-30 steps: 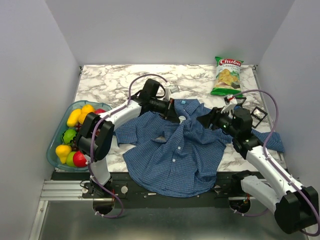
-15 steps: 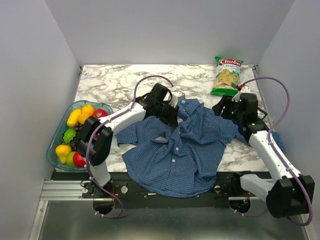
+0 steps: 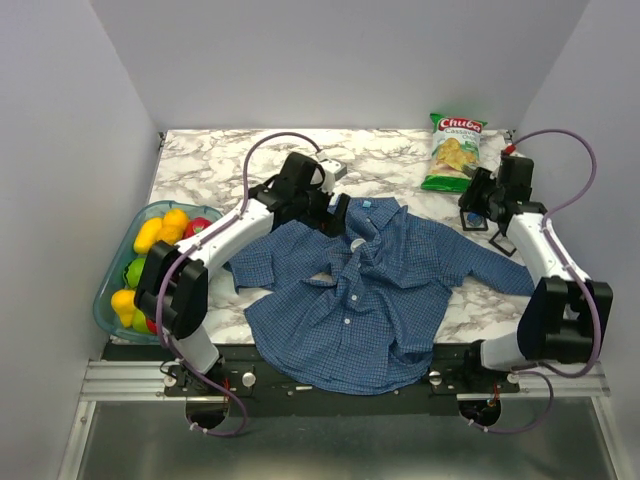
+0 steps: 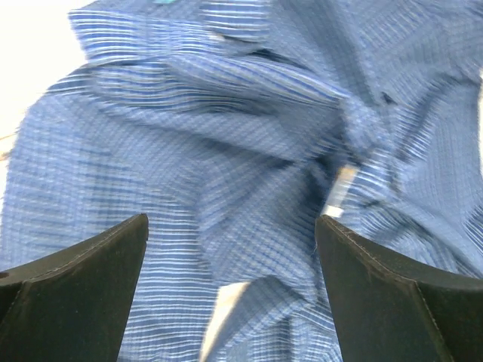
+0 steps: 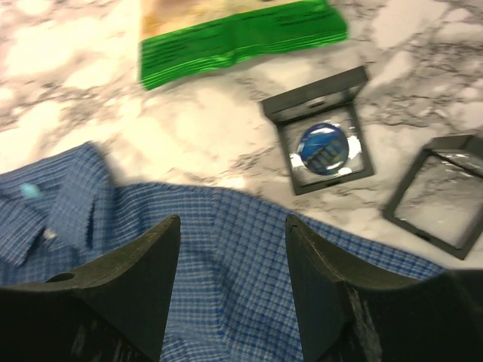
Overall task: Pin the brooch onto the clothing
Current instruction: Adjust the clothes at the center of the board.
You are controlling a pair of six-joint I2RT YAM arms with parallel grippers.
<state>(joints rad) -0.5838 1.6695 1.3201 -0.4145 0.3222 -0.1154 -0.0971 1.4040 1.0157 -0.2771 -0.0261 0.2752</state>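
The clothing, a blue checked shirt [image 3: 372, 290], lies spread on the marble table with its collar at the back. My left gripper [image 3: 338, 213] hovers at the collar, open, with only blurred shirt folds [image 4: 226, 136] under its fingers [image 4: 98, 264]. The brooch [image 5: 324, 148], a round blue disc, rests in a small open black box [image 5: 283, 109] on the marble just beyond the shirt's sleeve [image 5: 226, 264]. My right gripper [image 5: 232, 220] is open above that sleeve, short of the box and holding nothing. From above, the right gripper [image 3: 474, 212] sits near the brooch box.
A second black box part [image 5: 441, 192] lies right of the brooch box. A green chips bag [image 3: 452, 152] lies at the back right. A glass bowl of toy fruit [image 3: 112, 262] stands at the table's left edge.
My left gripper has opened, letting go of the collar, and drawn back slightly left. The right arm has swung back and to the right, and the right sleeve now lies stretched out.
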